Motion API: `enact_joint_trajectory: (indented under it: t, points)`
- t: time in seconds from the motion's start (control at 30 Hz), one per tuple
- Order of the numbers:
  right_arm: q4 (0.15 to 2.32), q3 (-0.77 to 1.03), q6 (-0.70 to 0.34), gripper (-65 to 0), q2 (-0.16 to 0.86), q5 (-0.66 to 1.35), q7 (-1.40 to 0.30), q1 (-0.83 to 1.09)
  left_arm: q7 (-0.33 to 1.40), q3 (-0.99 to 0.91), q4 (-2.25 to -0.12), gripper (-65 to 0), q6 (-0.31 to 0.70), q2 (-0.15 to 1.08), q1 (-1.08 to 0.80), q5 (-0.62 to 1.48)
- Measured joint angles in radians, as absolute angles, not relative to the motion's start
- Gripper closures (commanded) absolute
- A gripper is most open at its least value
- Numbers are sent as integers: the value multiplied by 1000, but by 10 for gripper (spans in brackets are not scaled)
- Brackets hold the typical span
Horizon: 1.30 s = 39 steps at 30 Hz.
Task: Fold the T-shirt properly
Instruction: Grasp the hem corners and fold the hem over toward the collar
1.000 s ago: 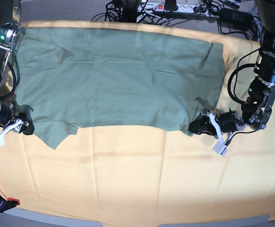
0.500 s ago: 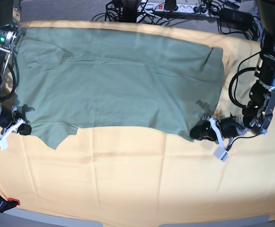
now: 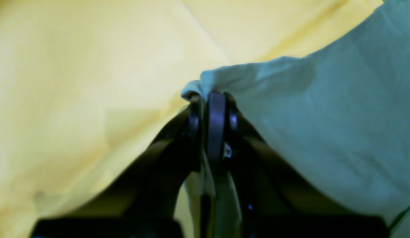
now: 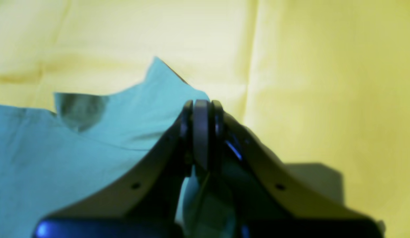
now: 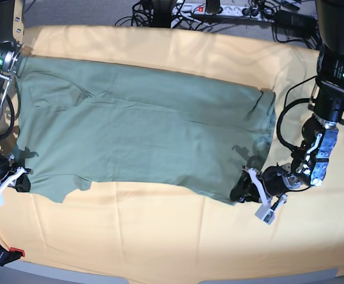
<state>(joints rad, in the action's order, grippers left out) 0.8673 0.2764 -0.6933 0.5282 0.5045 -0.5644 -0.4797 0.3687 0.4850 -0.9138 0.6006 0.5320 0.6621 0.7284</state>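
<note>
The sage-green T-shirt (image 5: 148,136) lies spread flat across the pale yellow-orange cloth (image 5: 172,248). My left gripper (image 5: 243,192) is raised above the table at the shirt's near right corner. In the left wrist view this gripper (image 3: 208,99) is shut, pinching a fold of the T-shirt (image 3: 324,132). My right gripper (image 5: 22,182) is at the shirt's near left corner. Seen from the right wrist, it (image 4: 200,109) is shut on the edge of the T-shirt (image 4: 76,158), with green fabric showing between the fingers.
Black cables and a power strip (image 5: 219,9) lie behind the table's far edge. A red-tipped clamp (image 5: 6,254) grips the cloth at the front left corner. Bare yellow-orange cloth (image 4: 324,82) stretches in front of the shirt.
The right gripper has shut on the shirt's left corner. Both grippers moved toward the table's front, dragging the shirt's near edge and whole body nearer.
</note>
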Motion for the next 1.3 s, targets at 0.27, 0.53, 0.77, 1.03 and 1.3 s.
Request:
enact_joint_trajectory:
  t: [0.27, 0.53, 0.77, 1.03, 1.3]
  points:
    - [870, 271, -693, 0, 552, 660, -748, -443, 596, 485, -915, 0, 690, 569, 660, 971]
    - [1093, 167, -693, 0, 597, 716, -806, -276, 936, 485, -939, 0, 686, 579, 660, 1276]
    - [1274, 165, -694, 0, 674, 761, -832, -149, 1177, 485, -997, 0, 690, 633, 660, 1459]
    - [1276, 165, -697, 0, 696, 771, -850, -97, 1188, 485, -997, 0, 690, 707, 660, 1460]
    - [1276, 165, -698, 0, 698, 779, -915, -97, 1322, 485, -1000, 0, 690, 717, 641, 1470]
